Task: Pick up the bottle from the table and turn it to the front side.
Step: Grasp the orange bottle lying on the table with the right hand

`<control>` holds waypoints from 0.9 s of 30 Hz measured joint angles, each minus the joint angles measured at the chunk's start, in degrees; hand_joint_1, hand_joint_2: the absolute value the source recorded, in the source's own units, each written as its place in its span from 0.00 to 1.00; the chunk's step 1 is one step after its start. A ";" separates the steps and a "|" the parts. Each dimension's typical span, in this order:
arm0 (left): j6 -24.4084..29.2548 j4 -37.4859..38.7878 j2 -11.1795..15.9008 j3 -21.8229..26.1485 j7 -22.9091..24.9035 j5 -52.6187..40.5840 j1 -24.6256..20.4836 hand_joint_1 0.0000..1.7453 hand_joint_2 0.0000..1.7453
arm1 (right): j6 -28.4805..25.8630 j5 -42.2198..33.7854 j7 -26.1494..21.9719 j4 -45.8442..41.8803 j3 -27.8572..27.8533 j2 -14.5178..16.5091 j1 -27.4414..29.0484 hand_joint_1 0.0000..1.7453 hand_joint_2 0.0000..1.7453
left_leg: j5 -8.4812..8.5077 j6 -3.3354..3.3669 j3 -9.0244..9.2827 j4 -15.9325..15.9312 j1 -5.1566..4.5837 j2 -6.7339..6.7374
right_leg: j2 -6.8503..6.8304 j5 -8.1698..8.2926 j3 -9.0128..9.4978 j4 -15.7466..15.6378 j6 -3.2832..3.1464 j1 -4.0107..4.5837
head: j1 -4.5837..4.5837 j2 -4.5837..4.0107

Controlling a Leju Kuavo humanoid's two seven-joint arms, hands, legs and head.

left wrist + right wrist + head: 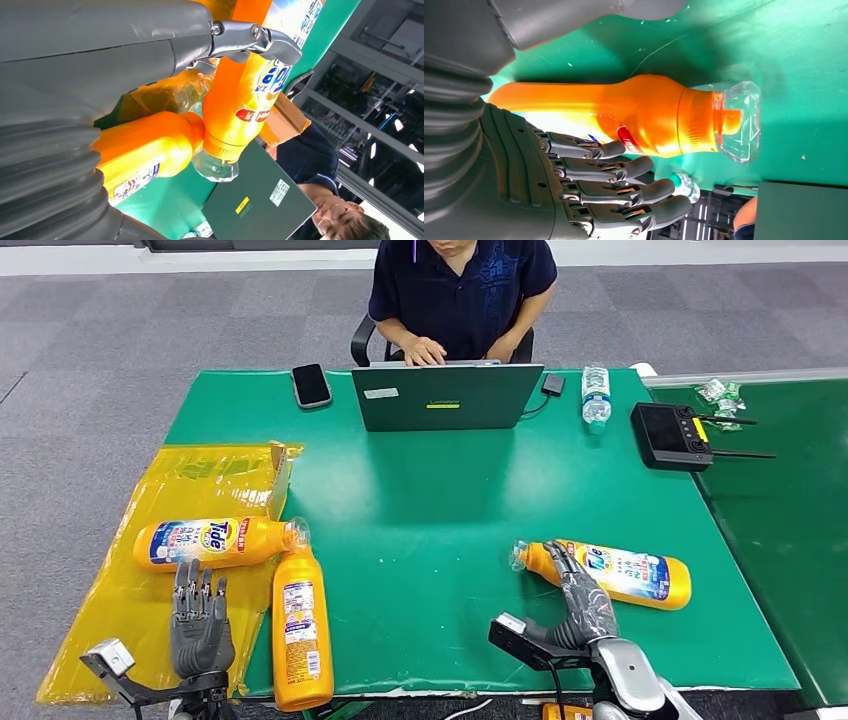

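1. The fingers (pixel 624 170) of the right hand (pixel 583 602) are laid over the near side of an orange bottle (pixel 610 573); whether the bottle is actually gripped cannot be told.
2. That bottle is seen lying on its side on the green desk (pixel 440 500), right of centre and near the front edge, with its clear cap (pixel 736 121) pointed left.
3. The left hand (pixel 200 625) is held with fingers (pixel 197 585) straight and slightly spread, with nothing in them, above a yellow plastic sheet (pixel 110 610) at the desk's near left corner.
4. Two more orange bottles are found beside it: one (pixel 215 542) lying crosswise just beyond the fingertips, another (pixel 300 630) lying lengthwise just to its right.
5. At the far side, a laptop (pixel 445 397), a phone (pixel 311 386), a water bottle (pixel 596 396) and a black controller (pixel 672 435) are seen, with a seated person (pixel 460 290) behind the laptop.
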 joint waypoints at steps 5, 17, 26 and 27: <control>0.00 -0.03 -0.03 0.00 0.02 0.00 0.00 0.00 1.00 | 0.00 0.00 -0.01 -0.36 -0.13 0.25 0.43 0.00 1.00 | 0.00 0.00 0.01 0.00 0.00 0.03 | 0.01 0.00 0.00 0.00 0.00 0.00 | 0.00 0.00; 0.00 -0.11 -0.06 0.00 0.22 -0.04 -0.02 0.00 1.00 | 0.37 0.16 -0.49 -0.50 -0.16 0.56 0.41 0.00 1.00 | 0.00 0.00 0.01 0.00 0.00 0.03 | 0.02 0.00 0.01 0.00 0.00 0.00 | 0.00 0.00; -0.02 -0.11 -0.31 0.00 0.67 -0.31 -0.04 0.00 1.00 | 3.46 3.85 0.54 -0.21 -0.27 1.72 -1.87 0.00 1.00 | 0.00 0.00 0.02 0.00 0.00 0.05 | 0.04 0.00 0.02 0.01 0.00 0.00 | 0.00 0.00; -0.04 -0.11 -0.38 0.01 0.69 -0.38 -0.03 0.00 1.00 | 3.69 4.22 0.77 -0.02 -0.44 1.77 -2.16 0.00 1.00 | 0.00 0.00 0.02 0.00 0.00 0.05 | 0.05 0.00 0.02 0.01 0.00 0.00 | 0.00 0.00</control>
